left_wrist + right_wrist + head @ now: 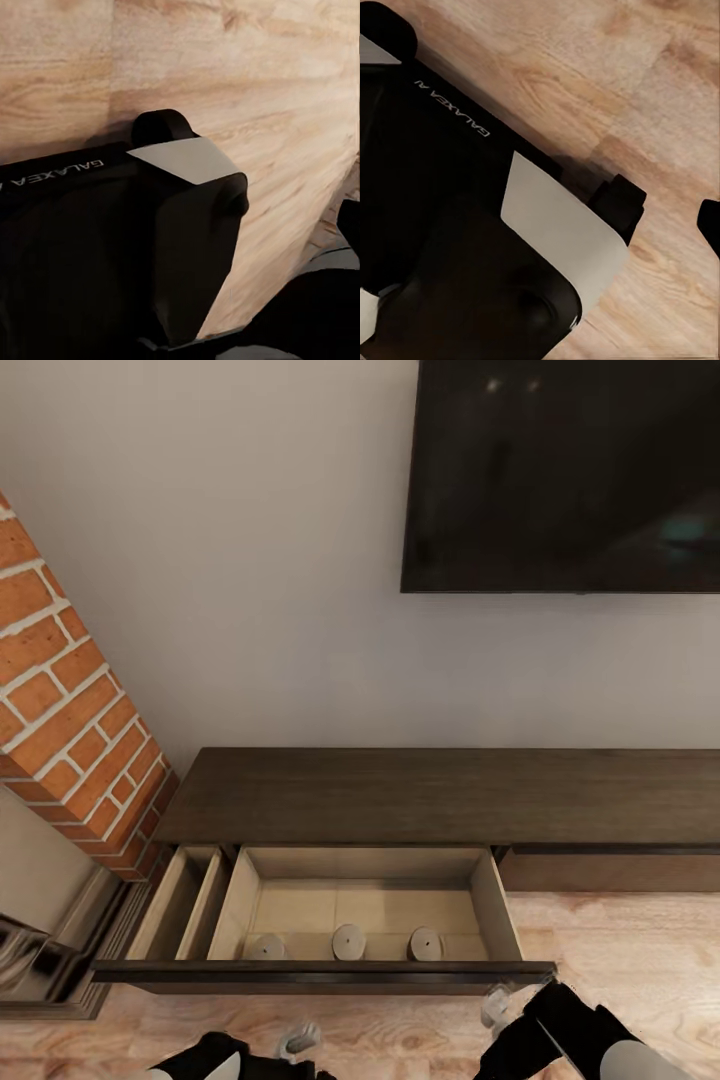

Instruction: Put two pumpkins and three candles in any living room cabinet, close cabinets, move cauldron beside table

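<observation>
We're looking at chunky matte-black arm shells (442, 187) with pale grey panels (559, 225). White "GALAXEA" lettering (451, 107) runs along the casing.

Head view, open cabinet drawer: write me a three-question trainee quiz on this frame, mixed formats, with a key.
1. True or false: the cabinet has a drawer pulled open.
2. How many candles stand in that drawer? A) one B) two C) three
3. Fill in: above the cabinet, on the wall, hangs a dark ____.

Key: 1 true; 2 C, three in a row along the drawer's near side; 3 screen.
</observation>
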